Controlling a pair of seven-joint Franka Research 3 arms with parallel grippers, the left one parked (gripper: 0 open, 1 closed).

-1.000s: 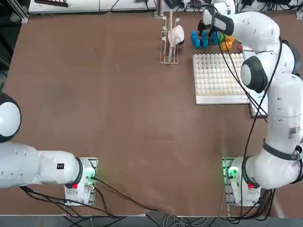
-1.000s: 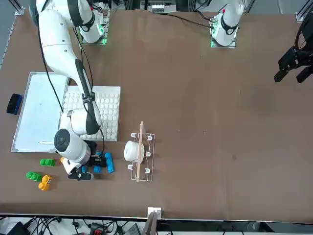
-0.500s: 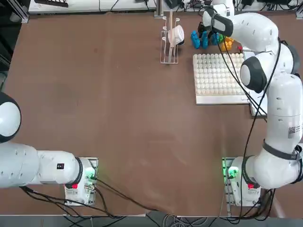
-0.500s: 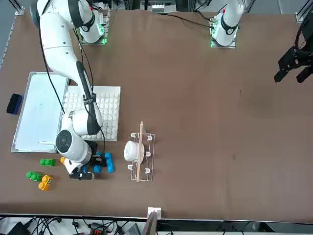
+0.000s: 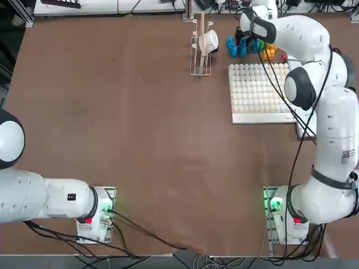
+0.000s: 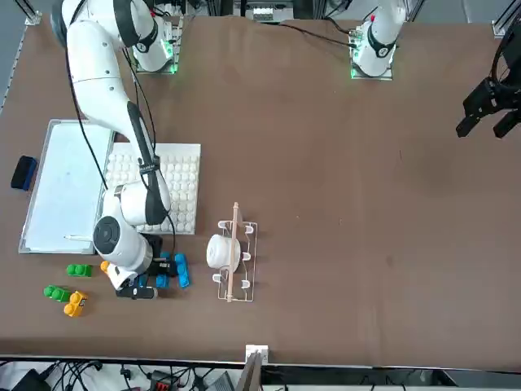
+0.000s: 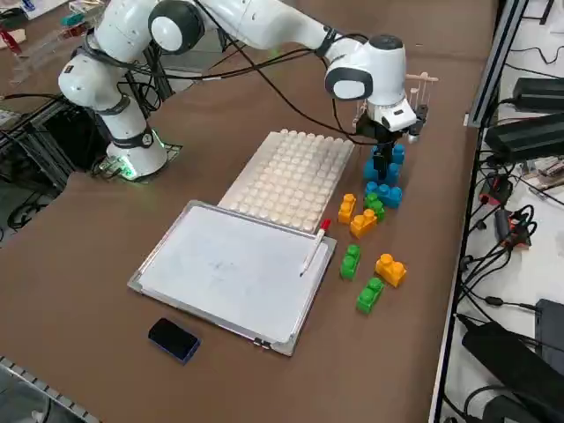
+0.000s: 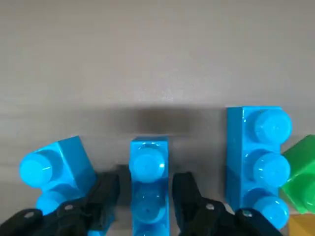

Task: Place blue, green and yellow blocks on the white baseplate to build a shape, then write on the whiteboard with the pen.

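Blue middle block [image 8: 149,184] now sits between the narrowed tool [image 8: 147,196].

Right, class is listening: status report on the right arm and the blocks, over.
Right tool down at the blue blocks, fingers either side of the middle blue block. Blue neighbours close on both sides. White baseplate bare; pen on whiteboard.

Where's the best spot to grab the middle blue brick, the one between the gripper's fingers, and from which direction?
Grip the middle blue brick across its two long flat sides, coming straight down from above. It lies flat with studs up and is narrow, with a gap to the blue brick and blue brick on either side, so the fingers fit. The right gripper already straddles it this way.
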